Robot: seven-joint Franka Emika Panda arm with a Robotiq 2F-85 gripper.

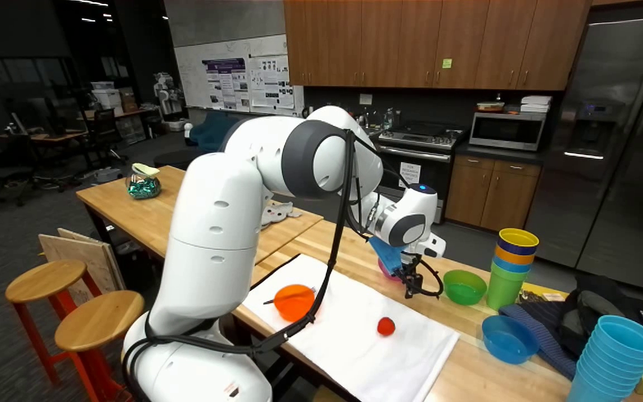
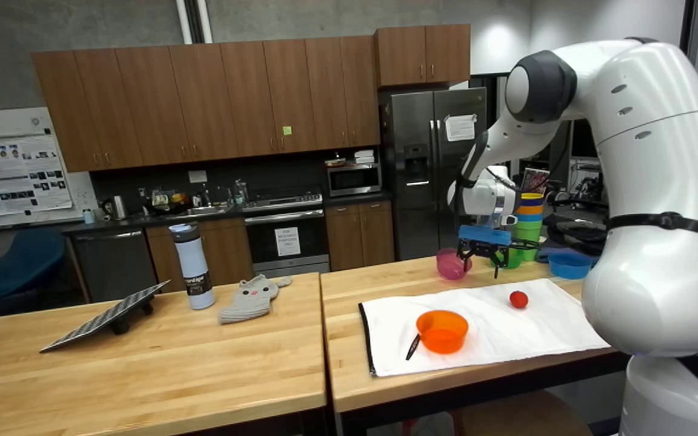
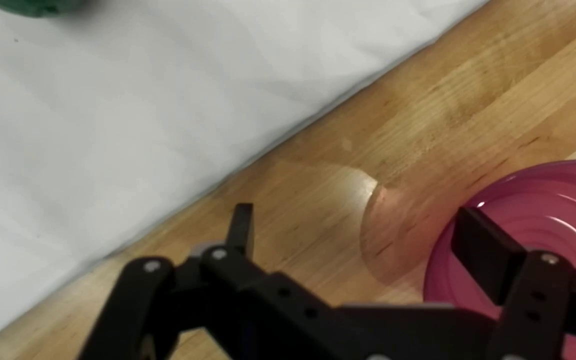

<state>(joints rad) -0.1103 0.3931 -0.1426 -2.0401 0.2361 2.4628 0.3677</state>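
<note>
My gripper (image 3: 355,220) is open with nothing between its fingers, above the wooden table. In the wrist view its right finger overlaps the rim of a pink bowl (image 3: 558,215); contact cannot be told. In both exterior views the gripper (image 1: 413,285) (image 2: 481,270) hangs beside the pink bowl (image 1: 385,271) (image 2: 449,265). A red ball-like thing (image 1: 386,326) (image 2: 518,299) lies on a white cloth (image 1: 349,357) (image 2: 488,345). An orange bowl (image 1: 293,303) (image 2: 443,333) stands there too, with a black marker (image 2: 412,347) at it. A dark green rounded thing (image 3: 43,6) is cut off in the wrist view.
A green bowl (image 1: 464,287), a blue bowl (image 1: 508,339) and stacked coloured cups (image 1: 507,279) stand beyond the cloth. Light blue cups (image 1: 614,357) and a dark bag (image 1: 589,312) are nearby. A bottle (image 2: 193,266) and a grey knitted animal (image 2: 252,300) are on the adjoining table.
</note>
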